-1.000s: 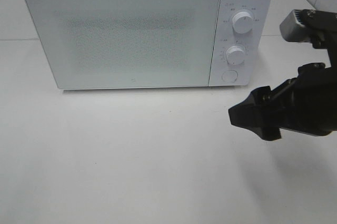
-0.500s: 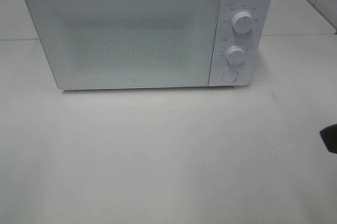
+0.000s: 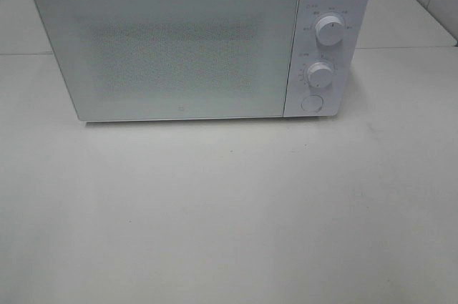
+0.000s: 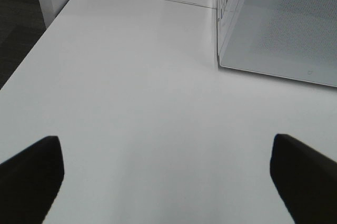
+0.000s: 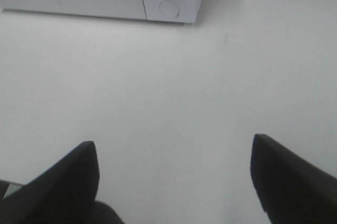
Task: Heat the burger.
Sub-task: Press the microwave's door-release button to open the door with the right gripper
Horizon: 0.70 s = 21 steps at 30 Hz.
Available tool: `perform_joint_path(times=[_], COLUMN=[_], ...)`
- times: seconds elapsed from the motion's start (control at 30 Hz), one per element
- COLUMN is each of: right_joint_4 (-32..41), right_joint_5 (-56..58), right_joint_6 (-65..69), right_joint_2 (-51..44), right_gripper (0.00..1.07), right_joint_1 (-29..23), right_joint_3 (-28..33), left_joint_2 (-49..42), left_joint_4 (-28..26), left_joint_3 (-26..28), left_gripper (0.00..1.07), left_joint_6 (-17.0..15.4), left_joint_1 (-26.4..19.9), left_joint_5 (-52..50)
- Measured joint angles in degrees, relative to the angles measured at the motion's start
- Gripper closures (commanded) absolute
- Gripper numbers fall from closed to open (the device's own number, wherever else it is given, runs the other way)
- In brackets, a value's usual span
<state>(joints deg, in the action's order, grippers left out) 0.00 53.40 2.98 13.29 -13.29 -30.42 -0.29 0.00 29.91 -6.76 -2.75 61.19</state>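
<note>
Left wrist view: on the left gripper [image 4: 166, 145] the two dark fingers [image 4: 31, 176] stand spread wide over the white table [image 4: 131, 92], holding nothing. The microwave [image 4: 284, 23] lies beyond. The right gripper [image 5: 174, 145] is likewise spread and empty, facing the microwave's round button [image 5: 169, 8]. The microwave door [image 3: 172, 50] is shut. The burger shows in no view.

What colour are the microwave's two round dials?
White round dials on the boxy white microwave; clearest in exterior high.
</note>
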Motion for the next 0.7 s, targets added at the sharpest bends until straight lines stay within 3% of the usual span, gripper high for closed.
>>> perform_joint_path(times=[0.33, 0.7], right_joint_4=[0.6, 0.7], right_joint_5=[1.7, 2.1], right_joint_6=[0.0, 0.0], right_joint_2=[-12.1, -13.5], right_gripper=[0.31, 0.31], right_joint_1=[7.0, 9.0], right_joint_3=[2.3, 2.3], left_joint_2=[0.0, 0.0], left_joint_4=[0.0, 0.0], left_joint_3=[0.0, 0.0], left_gripper=[0.06, 0.06], left_joint_6=[0.0, 0.0], left_joint_1=[0.0, 0.0], left_joint_5=[0.0, 0.0])
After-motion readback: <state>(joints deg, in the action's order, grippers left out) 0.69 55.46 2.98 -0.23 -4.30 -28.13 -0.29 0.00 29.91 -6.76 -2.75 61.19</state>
